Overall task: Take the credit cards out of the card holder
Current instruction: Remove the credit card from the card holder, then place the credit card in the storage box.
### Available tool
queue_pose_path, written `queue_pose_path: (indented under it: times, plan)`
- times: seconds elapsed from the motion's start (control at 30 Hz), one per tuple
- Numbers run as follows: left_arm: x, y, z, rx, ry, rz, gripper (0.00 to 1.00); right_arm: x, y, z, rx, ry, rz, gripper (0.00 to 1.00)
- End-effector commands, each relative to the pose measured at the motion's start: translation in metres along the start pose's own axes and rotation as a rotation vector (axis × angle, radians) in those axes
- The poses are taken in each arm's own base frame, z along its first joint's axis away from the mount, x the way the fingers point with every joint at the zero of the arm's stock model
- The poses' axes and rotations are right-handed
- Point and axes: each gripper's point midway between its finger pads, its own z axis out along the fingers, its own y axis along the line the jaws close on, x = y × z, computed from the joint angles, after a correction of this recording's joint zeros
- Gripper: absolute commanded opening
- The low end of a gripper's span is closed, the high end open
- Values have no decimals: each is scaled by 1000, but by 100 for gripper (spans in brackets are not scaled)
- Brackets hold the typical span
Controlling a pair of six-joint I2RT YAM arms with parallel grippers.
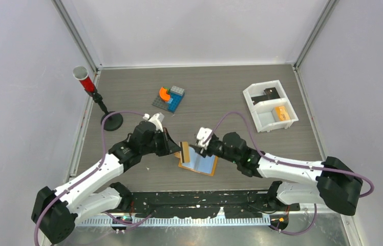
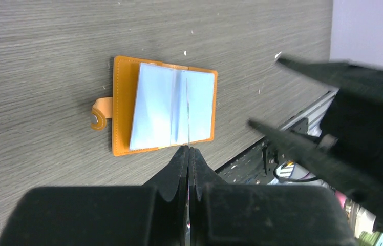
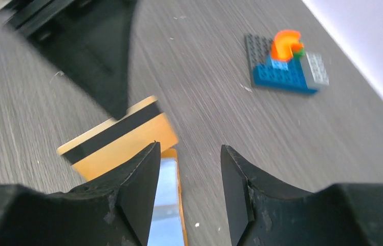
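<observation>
The card holder [image 1: 199,162] lies open on the table, tan-orange with pale blue sleeves [image 2: 164,105] and a small tab at one edge. My left gripper [image 1: 176,149] is shut on a credit card [image 3: 120,139], gold with a black stripe. It holds the card just above the holder's left edge. In the left wrist view this card shows only as a thin edge-on line [image 2: 187,113] running from my shut fingertips [image 2: 188,148]. My right gripper [image 3: 189,146] is open with nothing between its fingers. It hovers over the holder's edge [image 3: 165,202], close to the held card.
A white two-compartment tray [image 1: 270,106] stands at the back right, with an orange block [image 1: 281,113] in the near part and a dark flat thing [image 1: 270,93] in the far part. A brick plate [image 1: 169,97] sits at the back middle. A red tube on a stand [image 1: 84,79] stands back left.
</observation>
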Motion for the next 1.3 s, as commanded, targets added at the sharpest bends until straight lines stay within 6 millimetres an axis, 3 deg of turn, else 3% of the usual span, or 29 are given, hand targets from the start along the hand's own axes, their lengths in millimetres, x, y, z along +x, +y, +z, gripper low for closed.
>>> queue_pose_path:
  times: [0.0,0.2,0.37,0.6,0.9,0.97,1.13,1.2,1.27]
  plan:
    - [-26,-10,-16,1,-77,-63,0,-41,9,5,12,-206,-370,54]
    - [-37,-21,-22,53,-109,-122,0,-48,35,-5,20,-250,-452,60]
    - [-41,-26,-26,76,-132,-144,0,-38,59,-12,-13,-214,-524,61]
    - [-38,-37,-24,125,-106,-213,0,-25,65,-7,16,-170,-554,61]
    - [-42,-31,-30,104,-153,-235,0,-9,58,0,117,-111,-617,61]
    - [-41,-29,-30,100,-154,-235,0,-10,55,0,151,-116,-616,56]
    - [-39,-30,-30,106,-145,-234,0,-15,51,-1,198,-145,-579,18]
    - [-40,-29,-31,100,-151,-233,0,-13,53,-1,192,-142,-566,8]
    - [-41,-29,-33,101,-159,-225,0,-12,55,-2,191,-146,-548,6]
